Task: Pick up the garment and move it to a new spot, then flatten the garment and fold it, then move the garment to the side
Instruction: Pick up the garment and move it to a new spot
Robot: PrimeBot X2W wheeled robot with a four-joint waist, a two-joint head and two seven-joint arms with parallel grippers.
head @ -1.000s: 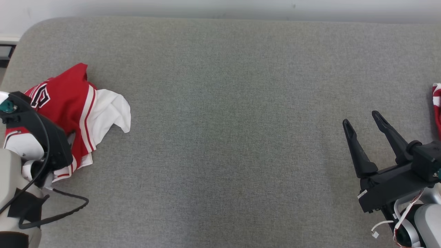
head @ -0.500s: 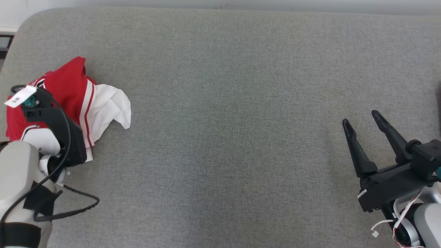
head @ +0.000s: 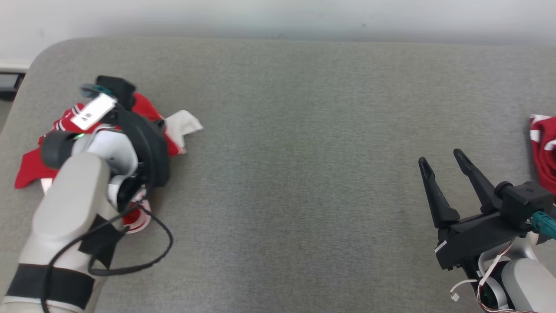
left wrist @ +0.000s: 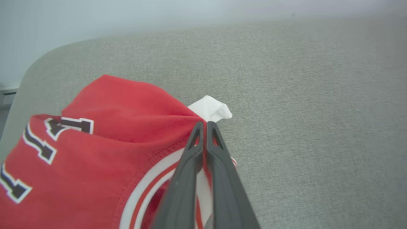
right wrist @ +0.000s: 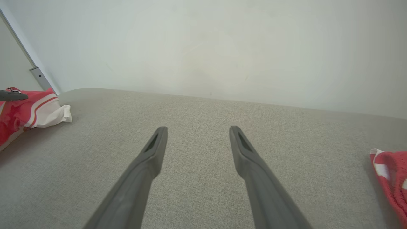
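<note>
The left gripper point(left wrist: 205, 125), clamped on the crumpled red-and-white fabric jersey point(left wrist: 105, 133), should lift clear before carrying; the right gripper point(head: 441, 157) waits, fingers apart.

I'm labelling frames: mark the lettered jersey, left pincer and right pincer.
lettered jersey point(left wrist: 127, 111), left wrist view, red fold above lettering
left pincer point(left wrist: 205, 124), left wrist view, between shut tips
right pincer point(right wrist: 197, 128), right wrist view, between open tips

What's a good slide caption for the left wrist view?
Left hand shut on the red-and-white garment, bunched on the grey fabric surface.
</note>
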